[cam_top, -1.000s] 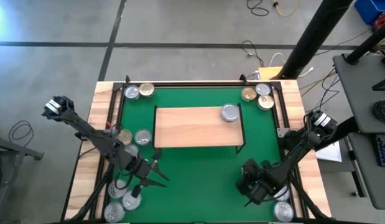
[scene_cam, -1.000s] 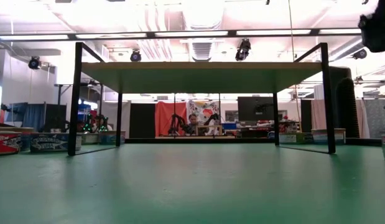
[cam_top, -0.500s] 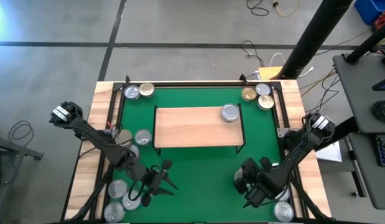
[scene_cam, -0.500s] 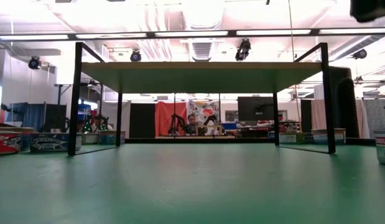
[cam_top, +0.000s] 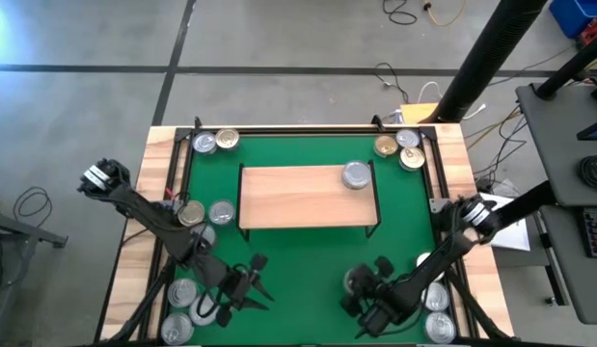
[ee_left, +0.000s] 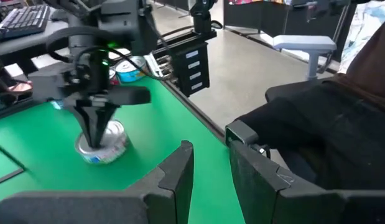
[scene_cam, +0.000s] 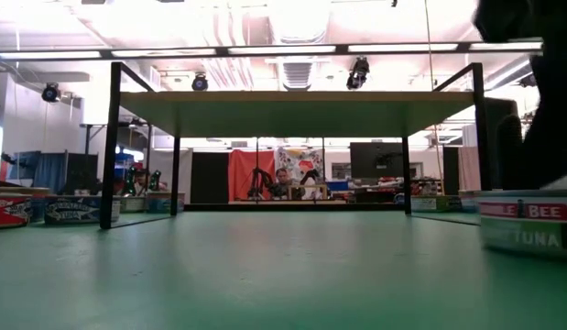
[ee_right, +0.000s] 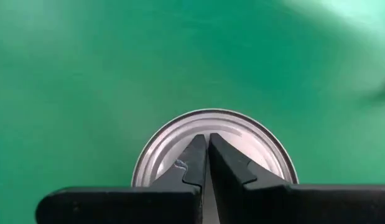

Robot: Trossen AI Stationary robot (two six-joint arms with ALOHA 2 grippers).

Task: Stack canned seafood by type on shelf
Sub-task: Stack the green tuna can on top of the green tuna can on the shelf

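Observation:
The light-wood shelf [cam_top: 298, 198] stands mid-mat with one silver tin [cam_top: 356, 174] on its right end. More canned seafood sits at the back left [cam_top: 213, 142], back right [cam_top: 402, 148], left [cam_top: 207, 212], near left [cam_top: 187, 310] and near right [cam_top: 438, 313]. My right gripper [cam_top: 361, 289] is shut, its tips down on a silver tuna tin [ee_left: 105, 149] that rests on its base on the green mat [cam_top: 308, 255], near the front. My left gripper [cam_top: 257, 280] hovers open near the front left, with nothing between its fingers. My right gripper presses its shut fingertips [ee_right: 195, 155] onto the tin's lid [ee_right: 248, 143] near the rim. The fingers come from above, slanting steeply down. The tin stays upright with its base on the mat [scene_cam: 528, 225].
A black frame and wooden border [cam_top: 168, 193] run around the mat. The shelf's thin black legs [scene_cam: 111, 147] stand at its corners, with open room beneath the board. Bare mat lies between the two grippers along the front.
My right gripper has gone toward the table's left and near edge, sinking a little and rolling its wrist. The tin under its tips has slid along the mat the same way, staying upright. My left gripper has drifted a little toward the table's near edge.

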